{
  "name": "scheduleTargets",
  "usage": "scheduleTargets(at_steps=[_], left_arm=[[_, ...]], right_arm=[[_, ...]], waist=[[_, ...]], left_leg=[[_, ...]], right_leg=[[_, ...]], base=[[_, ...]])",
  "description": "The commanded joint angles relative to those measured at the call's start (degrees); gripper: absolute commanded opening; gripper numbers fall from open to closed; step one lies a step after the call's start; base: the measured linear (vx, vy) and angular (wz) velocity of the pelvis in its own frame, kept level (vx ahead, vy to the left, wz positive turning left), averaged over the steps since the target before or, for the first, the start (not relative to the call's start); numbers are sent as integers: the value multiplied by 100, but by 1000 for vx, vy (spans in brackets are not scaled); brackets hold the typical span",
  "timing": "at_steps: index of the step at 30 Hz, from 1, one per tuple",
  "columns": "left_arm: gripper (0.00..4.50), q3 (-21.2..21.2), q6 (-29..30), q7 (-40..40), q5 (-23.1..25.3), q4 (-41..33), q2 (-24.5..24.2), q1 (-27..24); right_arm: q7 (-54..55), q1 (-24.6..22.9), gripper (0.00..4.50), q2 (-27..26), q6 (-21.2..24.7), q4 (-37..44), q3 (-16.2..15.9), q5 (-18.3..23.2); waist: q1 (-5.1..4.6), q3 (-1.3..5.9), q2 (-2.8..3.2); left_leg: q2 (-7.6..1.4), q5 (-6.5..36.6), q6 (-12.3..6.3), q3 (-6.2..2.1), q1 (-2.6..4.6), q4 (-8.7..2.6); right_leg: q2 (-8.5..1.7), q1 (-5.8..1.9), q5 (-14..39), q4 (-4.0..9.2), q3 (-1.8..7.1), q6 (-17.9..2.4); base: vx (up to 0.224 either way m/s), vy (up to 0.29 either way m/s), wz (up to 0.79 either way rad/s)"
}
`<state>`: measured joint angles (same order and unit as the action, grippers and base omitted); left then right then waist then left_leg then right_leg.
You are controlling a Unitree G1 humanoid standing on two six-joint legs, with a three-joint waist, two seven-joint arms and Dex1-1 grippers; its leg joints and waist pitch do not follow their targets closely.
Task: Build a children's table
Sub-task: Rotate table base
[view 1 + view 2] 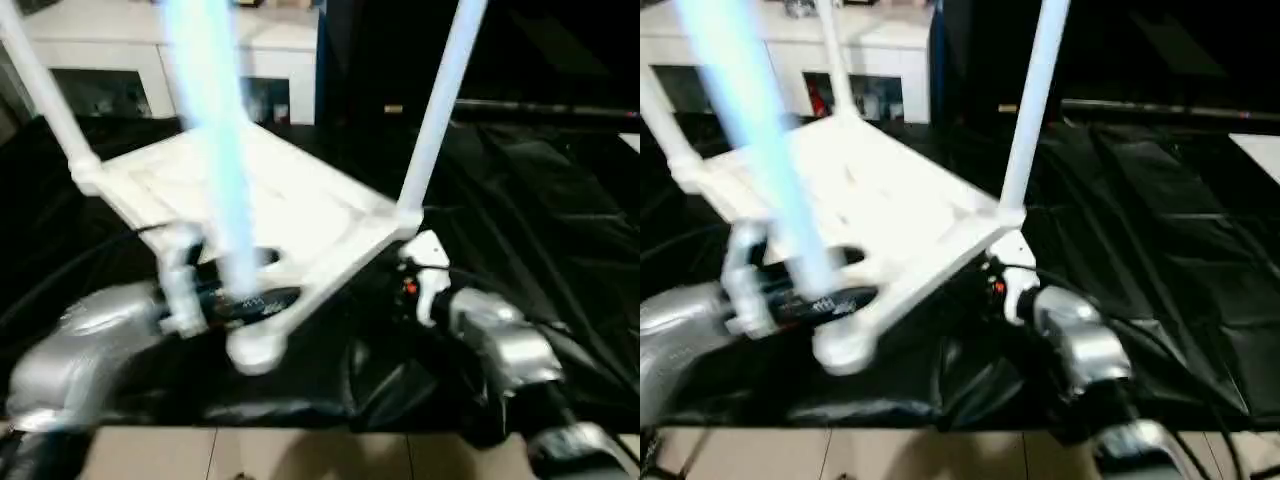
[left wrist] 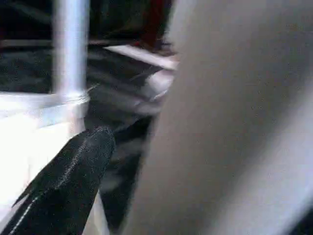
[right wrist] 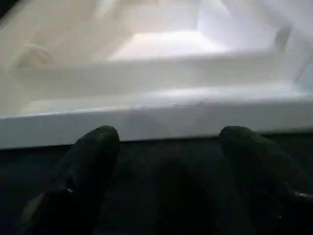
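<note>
The children's table lies upside down on the black-draped work table, its white ribbed tabletop (image 1: 300,200) tilted. White legs stand up from its corners: one at the far left (image 1: 45,90), one at the right (image 1: 440,100), one at the back (image 1: 835,60), and a blurred bluish one nearest me (image 1: 215,130). My left gripper (image 1: 240,300) is at the base of that near leg, open, with one black finger (image 2: 73,171) a gap away from the leg (image 2: 234,122). My right gripper (image 3: 168,147) is open just short of the tabletop's right edge (image 3: 156,120), with nothing between its fingers.
A white cabinet with glass doors (image 1: 110,60) stands behind the work table. Crumpled black drape (image 1: 540,200) covers the table to the right. The table's front edge and tan floor (image 1: 300,455) lie below my silver forearms.
</note>
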<state>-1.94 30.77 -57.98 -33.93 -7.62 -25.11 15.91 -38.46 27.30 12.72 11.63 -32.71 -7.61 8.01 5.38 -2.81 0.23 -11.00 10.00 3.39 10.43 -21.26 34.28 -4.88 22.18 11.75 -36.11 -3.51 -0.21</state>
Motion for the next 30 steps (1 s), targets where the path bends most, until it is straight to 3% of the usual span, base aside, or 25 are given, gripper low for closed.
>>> scheduleTargets(at_steps=[1,2,3,7,10,13,19,21,22,23,25,27,28,30], left_arm=[[450,-257,4,-63,129,-43,71,95],[450,-314,-40,-88,192,4,129,143],[450,-578,-140,-104,335,80,342,313],[450,-968,-238,-71,468,146,649,541],[450,-1211,-426,14,635,308,890,700],[450,-1474,-698,103,941,653,1225,922],[450,-1690,-1040,149,1232,1138,1654,1224],[450,-1705,-1169,191,1322,1341,1761,1328],[450,-1705,-1169,191,1322,1341,1761,1328],[450,-1709,-1361,281,1497,1622,1873,1468],[450,-1683,-1573,328,1656,1875,1961,1577],[450,-1656,-1680,389,1724,1996,2002,1632],[450,-1633,-1781,474,1813,2133,2014,1695],[450,-1582,-2060,740,2131,2518,1949,1853]], right_arm=[[143,146,413,0,-98,-171,-39,-134],[174,206,413,-31,-124,-275,-36,-161],[234,396,426,-125,-236,-606,-90,-257],[323,669,445,-320,-417,-1011,-102,-300],[338,845,445,-463,-526,-1225,-112,-341],[347,1032,445,-594,-695,-1540,-138,-426],[368,1157,445,-631,-925,-1841,-108,-516],[409,1191,445,-619,-989,-1940,-70,-555],[409,1191,445,-619,-989,-1940,-70,-555],[477,1216,445,-597,-1064,-2017,-30,-583],[516,1253,445,-605,-1134,-2110,26,-607],[539,1257,445,-595,-1165,-2127,38,-624],[560,1254,445,-573,-1184,-2132,55,-629],[649,1241,445,-486,-1275,-2147,123,-634]], waist=[[-7,339,32],[-9,340,32],[-25,342,-10],[-28,340,-17],[-55,351,0],[-73,344,17],[-144,360,48],[-163,366,90],[-181,360,68],[-179,358,121],[-190,355,93],[-190,371,98],[-186,374,141],[-195,375,149]], left_leg=[[-177,1493,248,-73,85,-464],[-175,1458,243,-74,76,-463],[-177,1374,194,-72,68,-459],[-181,1282,171,-67,58,-451],[-178,1195,130,-68,47,-437],[-175,1311,132,-66,58,-437],[-177,1350,90,-71,55,-423],[-176,1332,47,-78,49,-414],[-173,1360,24,-70,45,-417],[-174,1404,24,-82,46,-414],[-174,1493,14,-71,58,-411],[-177,1374,-36,-77,44,-400],[-177,1325,-55,-85,39,-395],[-171,1299,-126,-82,36,-386]], right_leg=[[-304,-201,1051,434,263,-1200],[-303,-210,1011,431,260,-1196],[-303,-220,974,429,258,-1183],[-317,-238,988,434,261,-1170],[-307,-249,731,413,252,-1234],[-307,-248,833,428,248,-1268],[-303,-261,596,430,241,-1389],[-307,-275,453,410,234,-1475],[-298,-272,479,431,233,-1482],[-310,-282,526,421,229,-1513],[-307,-274,637,454,233,-1516],[-307,-298,414,428,231,-1560],[-313,-302,318,413,231,-1582],[-304,-310,197,405,219,-1619]], base=[[0,0,0],[0,0,0],[0,0,0],[0,0,0],[0,0,0],[0,0,0],[0,0,0],[0,0,0],[0,0,0],[0,0,0],[0,0,0],[0,0,0],[0,0,0],[0,0,0]])
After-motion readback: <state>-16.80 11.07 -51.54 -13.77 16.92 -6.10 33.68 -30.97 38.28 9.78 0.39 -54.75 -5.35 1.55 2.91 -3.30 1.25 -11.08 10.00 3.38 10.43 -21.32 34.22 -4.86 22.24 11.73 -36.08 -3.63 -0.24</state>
